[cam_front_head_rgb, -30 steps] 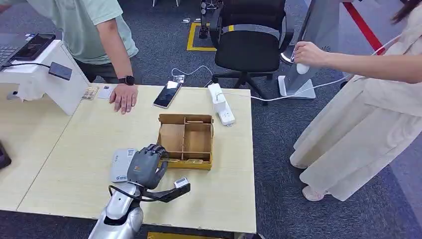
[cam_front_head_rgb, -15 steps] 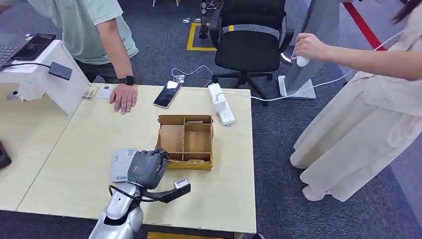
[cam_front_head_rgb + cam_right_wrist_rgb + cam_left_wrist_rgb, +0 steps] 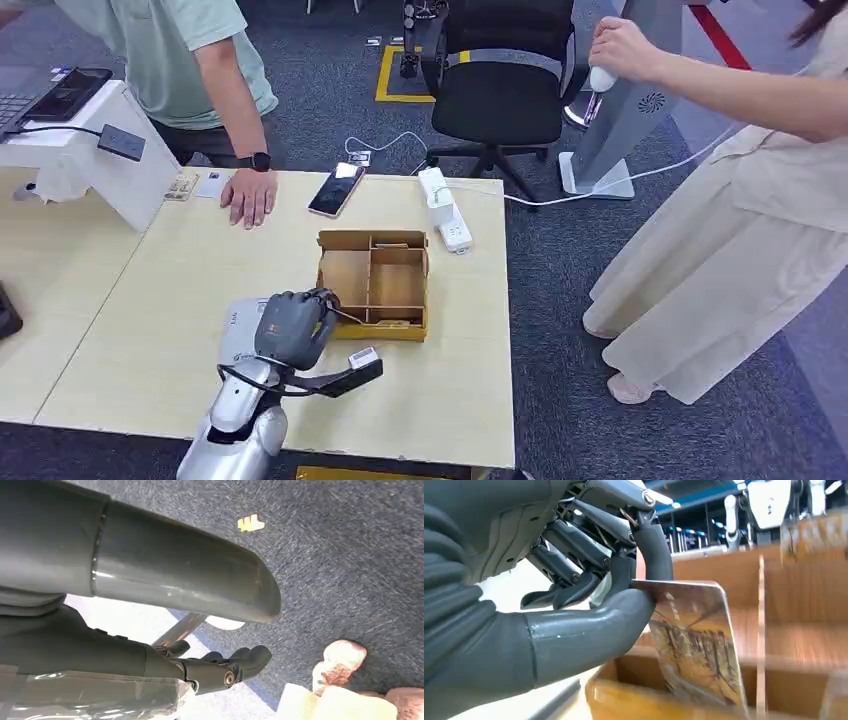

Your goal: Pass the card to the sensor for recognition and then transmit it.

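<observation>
The left hand (image 3: 589, 605) pinched a card (image 3: 696, 645) at the cardboard box (image 3: 375, 283). The right hand (image 3: 165, 630) hung open, holding nothing.

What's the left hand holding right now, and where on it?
The left hand pinches the card by a top corner, between thumb and a finger, with the card's lower end in the box.

The pale wood-grain table (image 3: 160, 300) looks smooth and matt. The brown partitioned cardboard box (image 3: 375, 285) is dull, raw-edged. The glossy printed plastic card (image 3: 696, 640) shines between smooth, dark grey satin fingers (image 3: 651, 545). The dark blue carpet floor (image 3: 350, 555) looks rough and nubbly.
</observation>
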